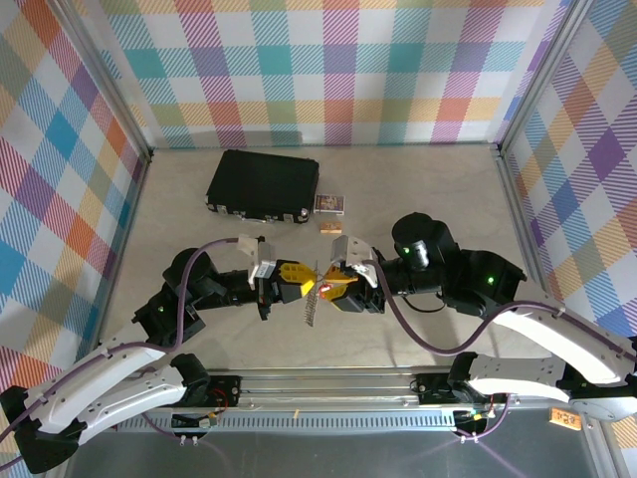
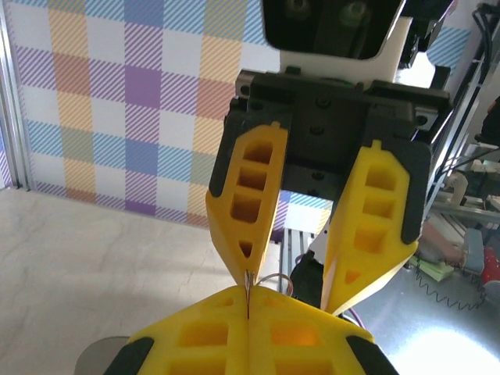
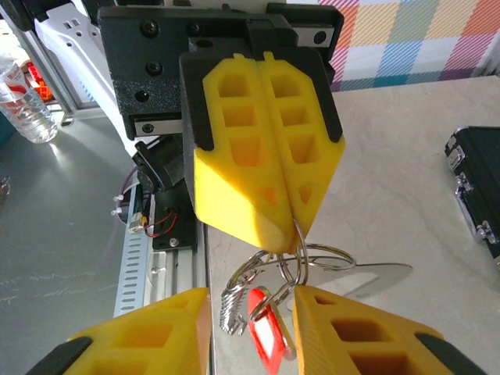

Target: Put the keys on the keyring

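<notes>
My left gripper (image 1: 296,283) is shut on a thin wire ring of the keyring (image 3: 269,337), whose red tag hangs below the left fingers (image 3: 266,133) in the right wrist view. A silvery coil (image 3: 233,309) dangles from the looped rings beside the tag. It hangs as a pale strip (image 1: 311,304) between the two grippers in the top view. My right gripper (image 3: 250,303) stands open, its yellow fingers either side of the tag and coil. In the left wrist view my left gripper (image 2: 247,295) pinches the ring edge-on, with the right fingers (image 2: 248,199) spread opposite.
A black case (image 1: 263,185) lies at the back of the table, with a red-and-white card box (image 1: 329,204) and a small tan block (image 1: 330,228) to its right. Checked walls enclose three sides. The metal rail (image 1: 328,383) runs along the near edge.
</notes>
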Action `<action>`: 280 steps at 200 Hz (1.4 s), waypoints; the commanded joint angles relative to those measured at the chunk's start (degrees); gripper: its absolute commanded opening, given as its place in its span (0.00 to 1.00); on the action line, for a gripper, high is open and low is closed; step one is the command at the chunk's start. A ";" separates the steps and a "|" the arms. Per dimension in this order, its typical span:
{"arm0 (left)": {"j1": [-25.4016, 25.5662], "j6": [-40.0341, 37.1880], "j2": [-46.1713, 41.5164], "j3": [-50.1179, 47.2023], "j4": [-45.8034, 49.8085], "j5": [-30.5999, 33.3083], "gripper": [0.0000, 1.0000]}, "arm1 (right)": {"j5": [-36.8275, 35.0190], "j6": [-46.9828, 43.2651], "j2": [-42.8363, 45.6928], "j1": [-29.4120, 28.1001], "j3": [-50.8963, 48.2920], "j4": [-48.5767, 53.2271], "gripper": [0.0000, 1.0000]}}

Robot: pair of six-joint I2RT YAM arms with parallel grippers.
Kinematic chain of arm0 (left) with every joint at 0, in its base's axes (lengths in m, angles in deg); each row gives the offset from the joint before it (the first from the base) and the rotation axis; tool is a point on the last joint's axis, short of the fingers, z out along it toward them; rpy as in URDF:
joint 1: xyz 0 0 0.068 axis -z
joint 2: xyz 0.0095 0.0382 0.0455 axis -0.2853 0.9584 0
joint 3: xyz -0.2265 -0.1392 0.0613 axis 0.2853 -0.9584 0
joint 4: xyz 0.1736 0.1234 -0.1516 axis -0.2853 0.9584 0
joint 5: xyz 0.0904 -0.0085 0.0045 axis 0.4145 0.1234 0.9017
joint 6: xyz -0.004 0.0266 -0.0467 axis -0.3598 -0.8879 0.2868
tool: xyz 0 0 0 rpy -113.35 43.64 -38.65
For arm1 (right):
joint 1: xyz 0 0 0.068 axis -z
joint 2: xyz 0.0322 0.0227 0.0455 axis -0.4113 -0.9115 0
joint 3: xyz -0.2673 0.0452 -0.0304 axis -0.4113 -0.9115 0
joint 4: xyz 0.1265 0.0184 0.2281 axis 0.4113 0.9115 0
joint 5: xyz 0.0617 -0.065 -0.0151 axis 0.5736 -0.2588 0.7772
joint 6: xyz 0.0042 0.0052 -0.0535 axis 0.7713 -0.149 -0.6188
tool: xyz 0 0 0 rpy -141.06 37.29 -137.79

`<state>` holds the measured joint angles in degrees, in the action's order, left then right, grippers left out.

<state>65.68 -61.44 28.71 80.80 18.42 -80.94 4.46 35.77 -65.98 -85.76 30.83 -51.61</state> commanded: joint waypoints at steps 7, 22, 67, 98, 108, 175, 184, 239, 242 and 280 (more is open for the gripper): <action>0.51 1.94 -1.16 -0.98 -6.68 -1.17 0.00 | -0.23 1.57 0.84 -0.37 -0.98 -3.03 0.24; 0.48 2.23 -1.51 -1.31 -7.36 -1.01 0.00 | -0.33 1.49 0.93 -0.34 -1.17 -3.36 0.16; 0.50 3.71 -2.53 -3.38 -11.06 3.64 0.00 | -0.25 1.40 0.27 -0.32 -1.44 -3.59 0.05; 0.52 6.51 -1.57 -5.71 -17.27 3.12 0.00 | 0.28 1.31 -0.70 -0.33 -1.48 -3.97 0.02; 0.47 7.15 -1.03 -5.79 -18.13 2.37 0.00 | 0.59 1.40 -0.85 -0.35 -1.52 -4.19 0.02; 0.49 8.30 -1.36 -6.87 -20.77 0.73 0.00 | -1.14 2.74 4.04 -0.40 -1.98 -3.53 0.33; 0.47 8.45 -1.36 -6.92 -21.15 -0.02 0.00 | -1.68 3.15 5.29 -0.41 -2.30 -3.74 0.35; 0.47 11.12 -0.16 -7.12 -25.31 -4.34 0.00 | -5.38 5.69 9.08 -0.37 -4.42 -7.80 0.30; 0.48 11.33 -0.19 -7.12 -25.47 -4.52 0.00 | -5.36 5.78 8.98 -0.35 -4.42 -7.94 0.29; 0.48 12.33 0.05 -7.19 -26.40 -6.33 0.00 | -4.44 6.06 7.65 -0.39 -4.77 -10.38 0.25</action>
<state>65.68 -50.70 29.00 74.18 -3.20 -84.54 0.00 40.84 -57.63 -85.87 27.13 -58.14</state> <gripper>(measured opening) 0.063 0.249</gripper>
